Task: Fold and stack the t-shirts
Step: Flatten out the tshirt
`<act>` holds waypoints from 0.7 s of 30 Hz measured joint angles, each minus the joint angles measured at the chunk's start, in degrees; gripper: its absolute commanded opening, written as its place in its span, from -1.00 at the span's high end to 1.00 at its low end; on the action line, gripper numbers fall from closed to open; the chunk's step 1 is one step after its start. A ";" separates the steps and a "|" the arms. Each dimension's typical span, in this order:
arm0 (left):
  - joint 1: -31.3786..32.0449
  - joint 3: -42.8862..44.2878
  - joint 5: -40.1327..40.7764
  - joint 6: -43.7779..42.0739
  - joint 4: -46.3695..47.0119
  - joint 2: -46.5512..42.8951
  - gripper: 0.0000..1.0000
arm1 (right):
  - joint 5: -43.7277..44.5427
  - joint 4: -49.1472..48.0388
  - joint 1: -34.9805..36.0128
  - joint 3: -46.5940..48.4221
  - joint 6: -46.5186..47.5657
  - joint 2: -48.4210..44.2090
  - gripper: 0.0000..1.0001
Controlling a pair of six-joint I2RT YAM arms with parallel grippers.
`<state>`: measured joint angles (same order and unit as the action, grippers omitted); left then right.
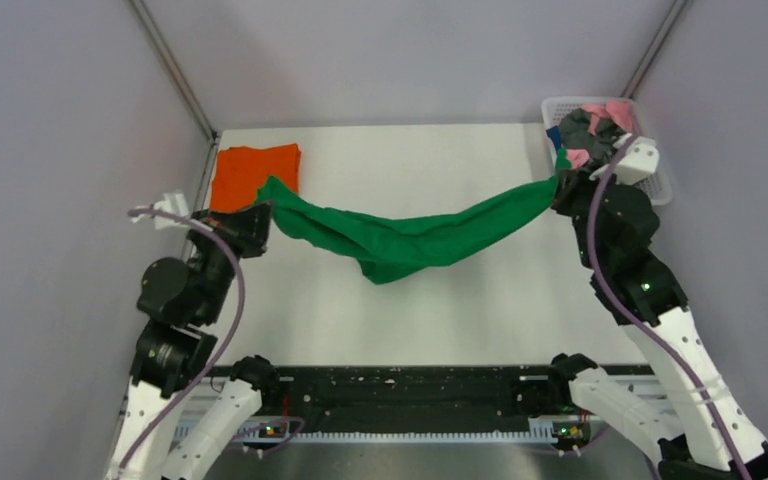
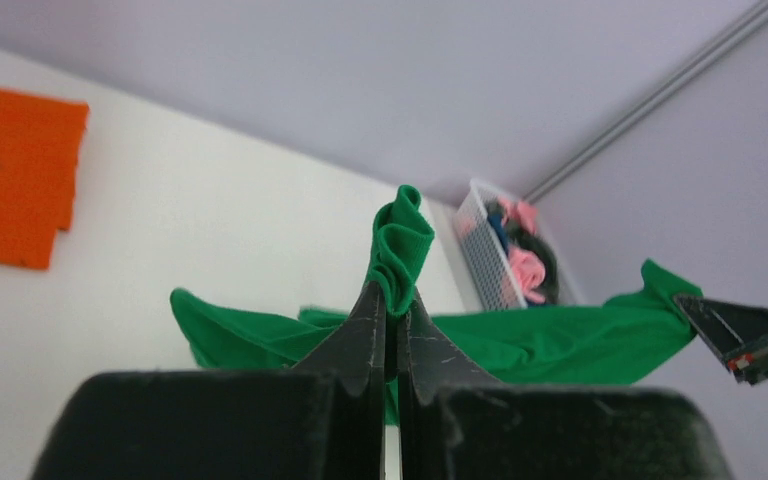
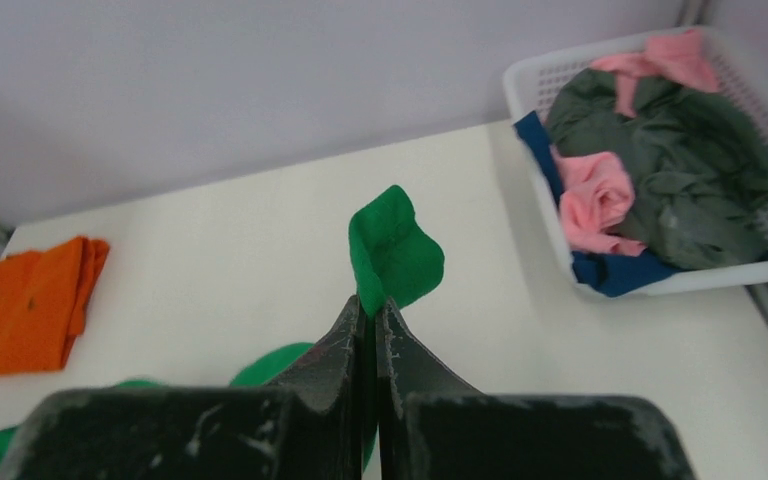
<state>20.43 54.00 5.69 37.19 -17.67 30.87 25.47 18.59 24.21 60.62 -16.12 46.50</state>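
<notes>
One orange t-shirt (image 1: 255,175) lay folded on the table (image 1: 410,310) at 10 o'clock. Second, green t-shirt (image 1: 410,238) hung stretched between left gripper (image 2: 392,300) and right gripper (image 3: 370,305), both clamped on it; fold and stack pending.

I take this for a robotics lab test cell: a bare white table (image 1: 410,330) boxed in by plain pale grey panels (image 1: 60,120) on slim metal posts (image 1: 175,68), a black mounting rail (image 1: 400,400) along its near edge, a white plastic basket (image 3: 560,68) of clothes in the far corner
</notes>
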 measured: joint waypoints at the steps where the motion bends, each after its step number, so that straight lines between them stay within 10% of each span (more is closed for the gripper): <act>1: 0.00 1.92 1.64 -0.68 -0.98 -1.55 1.00 | 2.45 1.68 0.00 1.79 -0.28 -0.76 1.00; 21: 0.00 14.19 13.14 -5.46 -5.49 -8.07 1.00 | 8.24 14.43 0.00 13.11 -6.16 -15.39 1.00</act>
<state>20.43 68.18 18.83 31.73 -23.16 22.81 33.71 33.01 24.21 73.73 -22.28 31.11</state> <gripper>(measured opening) 0.026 0.014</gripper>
